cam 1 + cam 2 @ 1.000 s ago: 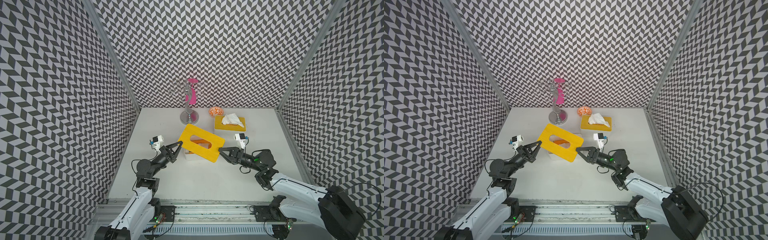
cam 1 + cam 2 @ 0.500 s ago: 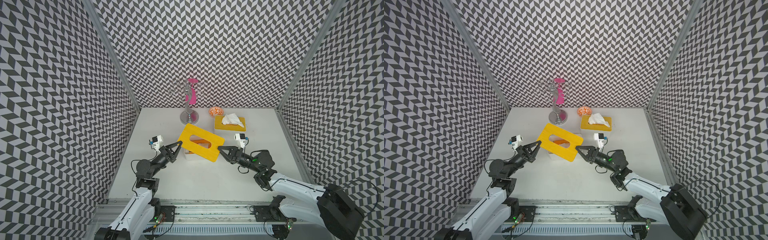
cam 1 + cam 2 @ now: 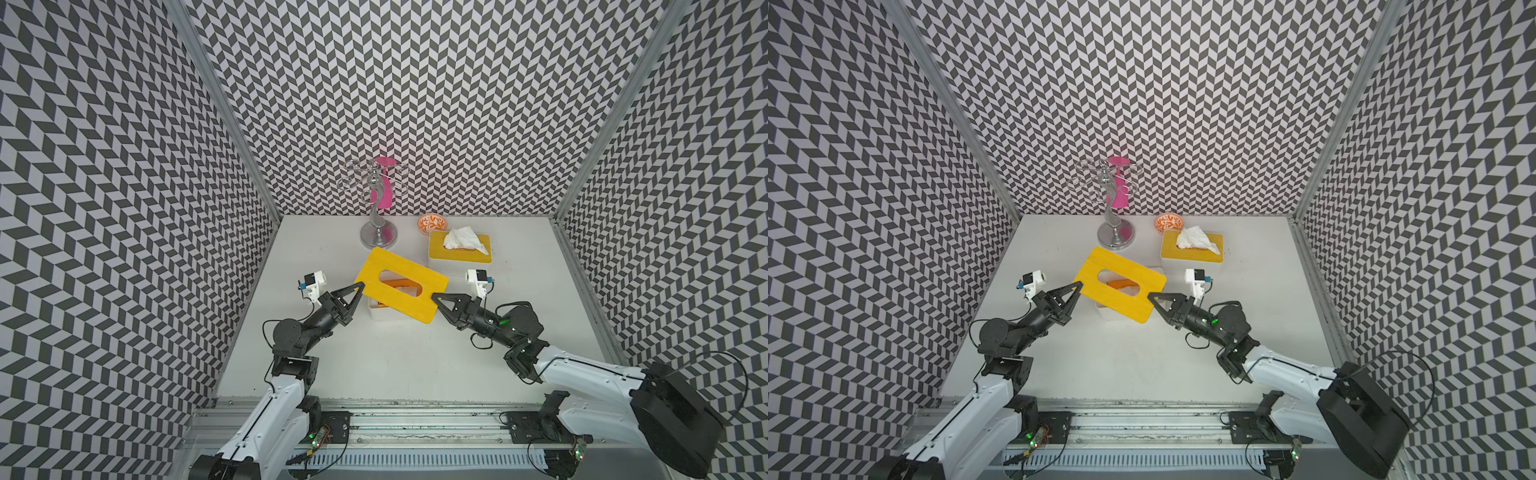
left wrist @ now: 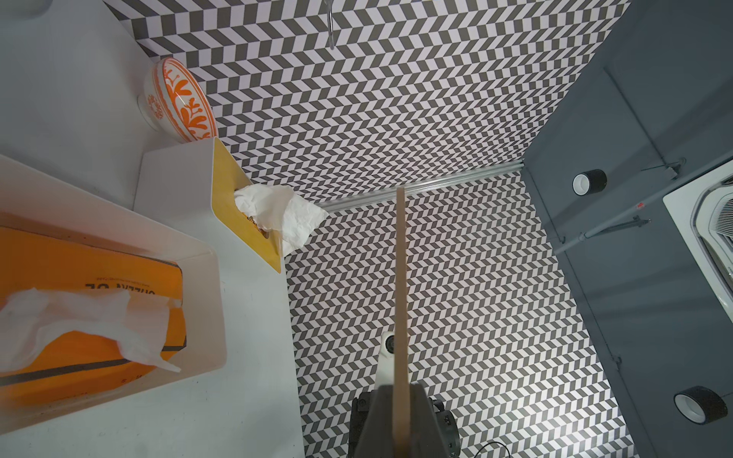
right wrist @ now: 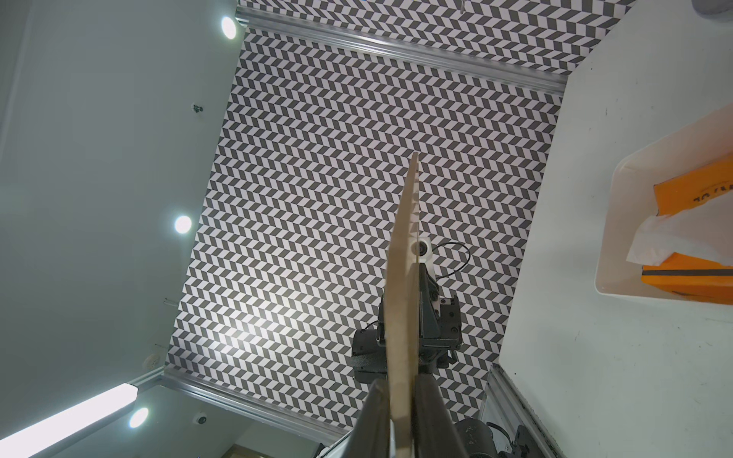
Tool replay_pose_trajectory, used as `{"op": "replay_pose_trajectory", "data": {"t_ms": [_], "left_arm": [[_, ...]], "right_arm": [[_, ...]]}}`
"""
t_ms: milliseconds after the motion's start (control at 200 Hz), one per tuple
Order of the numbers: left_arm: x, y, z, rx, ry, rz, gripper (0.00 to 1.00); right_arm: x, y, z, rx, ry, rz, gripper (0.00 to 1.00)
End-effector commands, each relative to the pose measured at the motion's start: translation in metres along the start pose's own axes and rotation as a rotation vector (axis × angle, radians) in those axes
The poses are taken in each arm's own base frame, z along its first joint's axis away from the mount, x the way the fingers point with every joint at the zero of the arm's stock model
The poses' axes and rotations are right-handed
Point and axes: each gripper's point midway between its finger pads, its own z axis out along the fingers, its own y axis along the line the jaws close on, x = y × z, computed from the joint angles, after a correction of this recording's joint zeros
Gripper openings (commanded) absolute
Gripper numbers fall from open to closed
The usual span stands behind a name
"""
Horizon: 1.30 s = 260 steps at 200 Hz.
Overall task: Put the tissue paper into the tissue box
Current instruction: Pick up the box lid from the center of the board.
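The left gripper (image 3: 360, 285) is clenching on the yellow lid (image 3: 399, 300), its 2 jaws pinched against 1 short end. In the left wrist view the thin board is running edge-on out from between them. The right gripper (image 3: 434, 296) is closing on the opposite short end, and in the right wrist view its 2 fingers (image 5: 430, 412) are closing on either side of the board. The left arm alone is holding the lid in the air above the tissue box (image 3: 374, 313), clear of its rim.

The tissue box is sitting open near the middle of a white table (image 3: 415, 365), which 3 walls (image 3: 415, 104) of black-and-white chevron are enclosing. Beyond the tissue box, toward the back wall, a second box (image 3: 478, 249) is standing with its own yellow lid on and a white sheet poking up from the slot. An orange-patterned bowl (image 3: 432, 223) is sitting just behind it. Also beyond the tissue box, a silver stand (image 3: 378, 237) with wire rings is rising in front of a pink object (image 3: 384, 195).

The tissue paper (image 4: 79, 325) is lying inside the tissue box. It is spilling as a white sheet from the upward-facing opening of an orange pack (image 4: 99, 273), which is lying flat with its long axis along the box's long side. The lid's long axis is running from gripper to gripper, skewed to the table's edges.
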Motion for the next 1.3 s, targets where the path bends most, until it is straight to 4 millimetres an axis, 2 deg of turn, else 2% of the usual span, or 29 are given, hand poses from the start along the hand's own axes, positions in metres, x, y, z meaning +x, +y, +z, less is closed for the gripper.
{"op": "replay_pose_trajectory", "data": {"t_ms": [0, 105, 340, 566, 741, 926, 981, 1117, 1297], "left_arm": [[-0.001, 0.002, -0.002, 0.0, -0.012, 0.028, 0.0], [-0.002, 0.003, -0.002, -0.003, -0.013, 0.03, 0.0], [-0.003, 0.011, 0.001, -0.041, -0.007, 0.071, 0.0], [-0.01, 0.022, 0.006, -0.14, 0.012, 0.2, 0.23], [-0.019, 0.036, 0.008, -0.252, 0.032, 0.319, 0.48], [-0.036, 0.063, 0.005, -0.46, 0.042, 0.446, 0.78], [-0.04, 0.07, 0.005, -0.506, 0.05, 0.466, 0.83], [-0.051, 0.091, 0.003, -0.625, 0.061, 0.489, 0.86], [-0.055, 0.109, 0.005, -0.721, 0.064, 0.525, 0.83]], "right_arm": [[-0.004, 0.027, 0.005, -0.093, -0.026, -0.035, 0.15], [-0.003, 0.026, 0.007, -0.092, -0.024, -0.033, 0.13], [-0.003, 0.023, 0.01, -0.083, -0.018, -0.027, 0.01], [-0.008, 0.017, 0.006, -0.057, -0.017, -0.083, 0.0], [-0.029, 0.012, -0.017, 0.01, -0.073, -0.157, 0.0], [-0.053, 0.007, -0.051, 0.132, -0.191, -0.258, 0.0], [-0.059, 0.005, -0.06, 0.177, -0.208, -0.293, 0.0], [-0.065, 0.007, -0.08, 0.226, -0.216, -0.355, 0.0], [-0.059, 0.004, -0.093, 0.244, -0.172, -0.375, 0.0]]}}
